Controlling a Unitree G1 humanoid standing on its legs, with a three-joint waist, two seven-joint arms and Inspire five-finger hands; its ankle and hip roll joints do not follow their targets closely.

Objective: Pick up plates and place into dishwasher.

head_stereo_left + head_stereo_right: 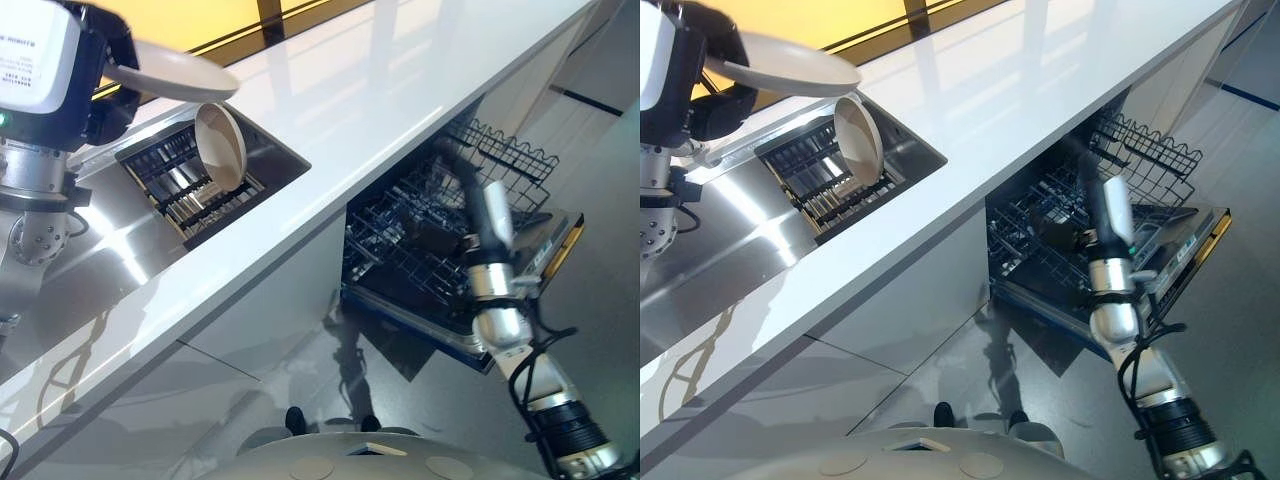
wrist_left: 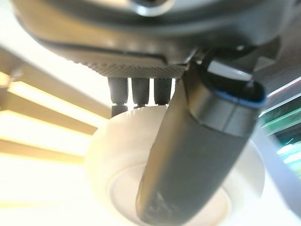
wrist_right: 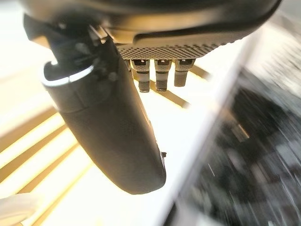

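Observation:
My left hand [image 1: 108, 105] is shut on a white plate [image 1: 175, 72], lifted clear above the sink at the upper left; the left wrist view shows its thumb [image 2: 197, 150] lying across the plate [image 2: 106, 179] and the fingers behind it. A second white plate [image 1: 222, 145] stands on edge in the dark dish rack [image 1: 190, 205] inside the sink. The dishwasher [image 1: 400, 250] under the counter is open, its wire racks pulled out. My right hand [image 1: 452, 158] hovers above those racks, open and holding nothing, with its thumb [image 3: 113, 136] and fingers straight.
A long white counter [image 1: 380, 90] runs diagonally between the steel sink [image 1: 278, 150] and the dishwasher. The upper wire rack [image 1: 515, 160] juts out to the right, and the lowered door [image 1: 560, 245] lies over the grey floor.

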